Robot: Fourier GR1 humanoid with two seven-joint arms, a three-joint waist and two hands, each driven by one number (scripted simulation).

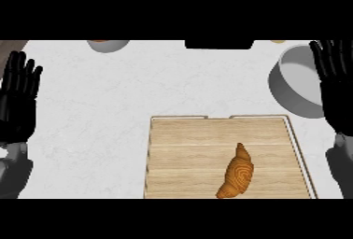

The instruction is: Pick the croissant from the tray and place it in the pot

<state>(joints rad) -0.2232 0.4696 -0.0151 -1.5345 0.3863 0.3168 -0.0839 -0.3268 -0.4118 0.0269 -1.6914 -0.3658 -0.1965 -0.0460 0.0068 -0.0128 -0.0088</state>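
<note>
A golden-brown croissant (pixel 236 172) lies lengthwise on the wooden tray (pixel 186 149), in its lower right part. The grey pot (pixel 295 81) stands beyond the tray at the upper right, its right side hidden behind my right hand. My right hand (pixel 339 88) is open at the right edge, fingers up, overlapping the pot. At the left edge my left hand (pixel 18 100) is open too, fingers up, well apart from the tray. Neither hand touches the croissant.
A small grey bowl (pixel 108 45) with something orange inside sits at the counter's far edge, upper left. A dark object (pixel 218 44) lies at the far edge in the middle. White counter (pixel 103 116) spreads left of the tray.
</note>
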